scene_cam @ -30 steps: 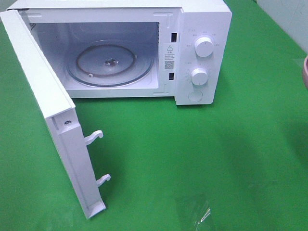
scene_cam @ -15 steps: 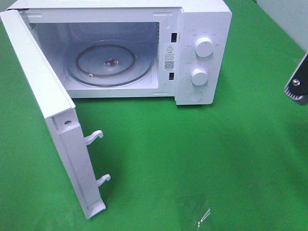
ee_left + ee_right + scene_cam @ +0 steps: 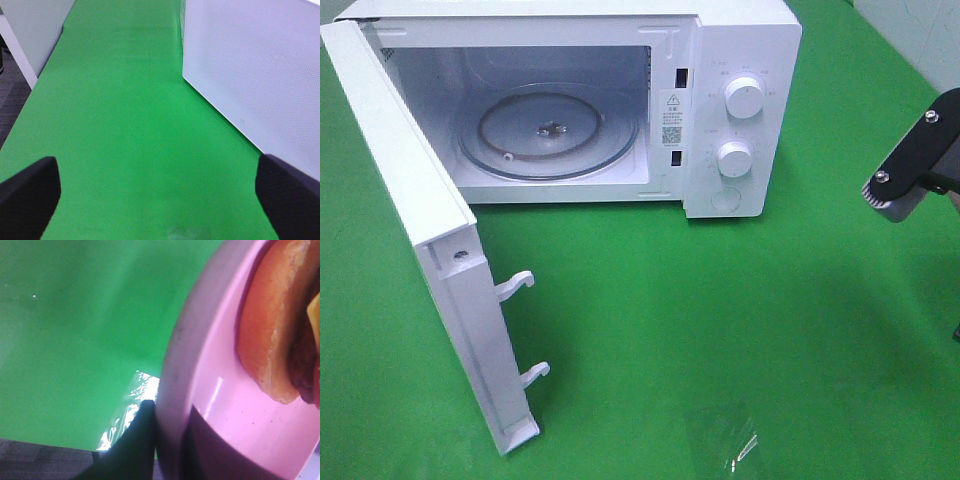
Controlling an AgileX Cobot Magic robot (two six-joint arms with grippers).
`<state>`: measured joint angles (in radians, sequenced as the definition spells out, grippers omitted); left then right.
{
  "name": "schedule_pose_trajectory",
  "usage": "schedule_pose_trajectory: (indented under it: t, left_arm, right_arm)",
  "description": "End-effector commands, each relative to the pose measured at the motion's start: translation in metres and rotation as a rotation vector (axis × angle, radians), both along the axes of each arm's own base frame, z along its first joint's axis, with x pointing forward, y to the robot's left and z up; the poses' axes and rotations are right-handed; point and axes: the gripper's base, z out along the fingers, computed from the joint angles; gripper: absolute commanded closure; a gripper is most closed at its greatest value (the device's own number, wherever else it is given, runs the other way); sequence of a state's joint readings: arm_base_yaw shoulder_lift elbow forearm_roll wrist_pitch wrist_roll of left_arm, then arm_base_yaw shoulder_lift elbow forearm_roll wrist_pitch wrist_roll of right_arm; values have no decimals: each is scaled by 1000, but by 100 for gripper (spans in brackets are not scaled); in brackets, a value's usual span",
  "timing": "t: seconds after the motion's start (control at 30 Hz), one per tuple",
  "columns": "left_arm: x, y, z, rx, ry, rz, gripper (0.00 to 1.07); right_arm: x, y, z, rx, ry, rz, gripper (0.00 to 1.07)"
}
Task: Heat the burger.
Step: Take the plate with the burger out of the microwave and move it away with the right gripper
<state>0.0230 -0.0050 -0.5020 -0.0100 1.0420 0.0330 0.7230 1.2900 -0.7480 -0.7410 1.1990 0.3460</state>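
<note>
My left gripper (image 3: 160, 192) hangs over the green cloth (image 3: 740, 300) with its jaws spread wide and nothing between them, beside the microwave door (image 3: 430, 250), which stands swung open. The microwave (image 3: 740, 60) shows its glass turntable (image 3: 548, 135). At the far right, my right gripper (image 3: 167, 440) is pinched on the pink plate's (image 3: 220, 390) rim; the burger (image 3: 272, 325) sits on that plate.

Left claw (image 3: 160, 195): fingers spread wide apart, nothing between them; both dark fingertips (image 3: 27, 192) hang above the worktop without touching it. Right arm (image 3: 912, 158): enters the overhead view at the far right edge, angled downward. Right claw (image 3: 167, 440): fingers drawn close together, pinching the rim of the pink plate (image 3: 210, 395) from both sides
</note>
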Motion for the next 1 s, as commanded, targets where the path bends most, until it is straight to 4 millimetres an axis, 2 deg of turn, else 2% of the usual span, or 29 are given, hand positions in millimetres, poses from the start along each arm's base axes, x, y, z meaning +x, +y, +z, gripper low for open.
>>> schedule_pose_trajectory:
  t: [0.03, 0.2, 0.53, 0.73, 1.0]
  left_arm:
    - [-2, 0, 0, 1, -22, 0, 9]
    - [-2, 0, 0, 1, -22, 0, 9]
    - [-2, 0, 0, 1, -22, 0, 9]
    - [-2, 0, 0, 1, -22, 0, 9]
    - [-2, 0, 0, 1, -22, 0, 9]
  right_arm:
    - [8, 2, 4, -29, -57, -82, 107]
    - [13, 6, 4, -6, -83, -123, 107]
    - [25, 16, -16, -29, -65, -181, 107]
    - [27, 17, -19, -15, -84, -203, 107]
    - [45, -3, -33, -17, -55, -291, 106]
